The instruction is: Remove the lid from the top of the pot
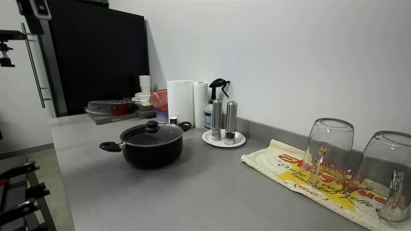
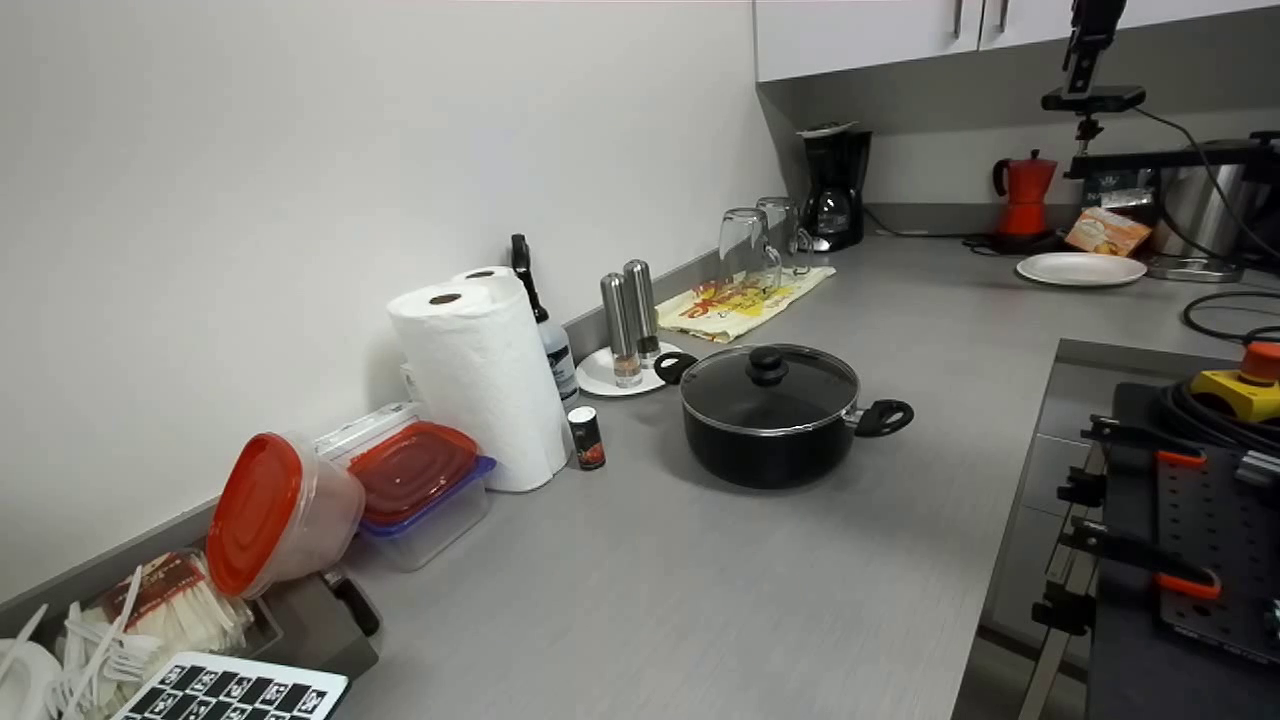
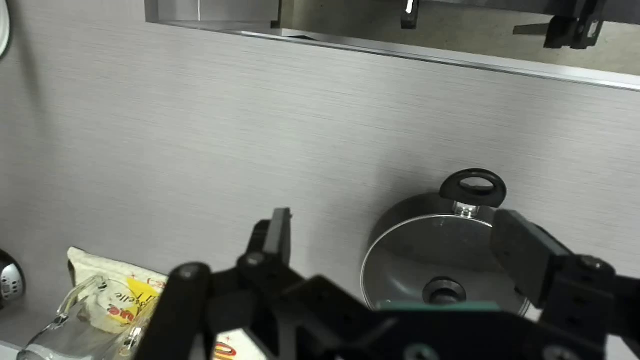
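Glass lid point(image 2: 780, 400) seated on black cooking pot point(image 2: 770, 458), 4 o'clock in wrist view. Hand point(image 3: 397, 237) spread wide. Steel mills point(image 1: 231, 118) on white plate point(image 1: 221, 144): 3 o'clock of pot in an exterior view.

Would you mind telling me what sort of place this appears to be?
Most likely a kitchen or kitchenette: a lidded black pot stands on the grey counter, with a coffee maker and a red moka pot farther along.

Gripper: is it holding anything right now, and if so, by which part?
Nothing is held: the gripper stands open, and the lid sits on the pot.
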`<control>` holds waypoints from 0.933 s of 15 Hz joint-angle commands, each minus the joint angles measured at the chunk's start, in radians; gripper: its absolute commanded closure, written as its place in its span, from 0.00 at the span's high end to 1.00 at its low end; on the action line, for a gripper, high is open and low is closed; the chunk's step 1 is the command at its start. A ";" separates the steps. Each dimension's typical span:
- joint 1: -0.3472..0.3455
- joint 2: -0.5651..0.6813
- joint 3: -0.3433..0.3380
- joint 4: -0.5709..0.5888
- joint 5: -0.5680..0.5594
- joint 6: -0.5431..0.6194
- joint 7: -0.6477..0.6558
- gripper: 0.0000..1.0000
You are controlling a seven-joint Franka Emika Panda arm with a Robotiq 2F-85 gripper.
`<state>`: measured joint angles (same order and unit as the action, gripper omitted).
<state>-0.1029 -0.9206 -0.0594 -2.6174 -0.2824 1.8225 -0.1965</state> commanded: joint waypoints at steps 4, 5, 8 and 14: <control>0.046 0.199 -0.004 0.102 0.045 0.211 0.100 1.00; 0.051 0.237 0.000 0.122 0.058 0.250 0.112 1.00; 0.081 0.408 0.022 0.223 0.105 0.354 0.144 1.00; 0.101 0.777 0.077 0.475 0.144 0.392 0.202 1.00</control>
<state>-0.0038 -0.3398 -0.0036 -2.3003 -0.1487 2.2224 -0.0318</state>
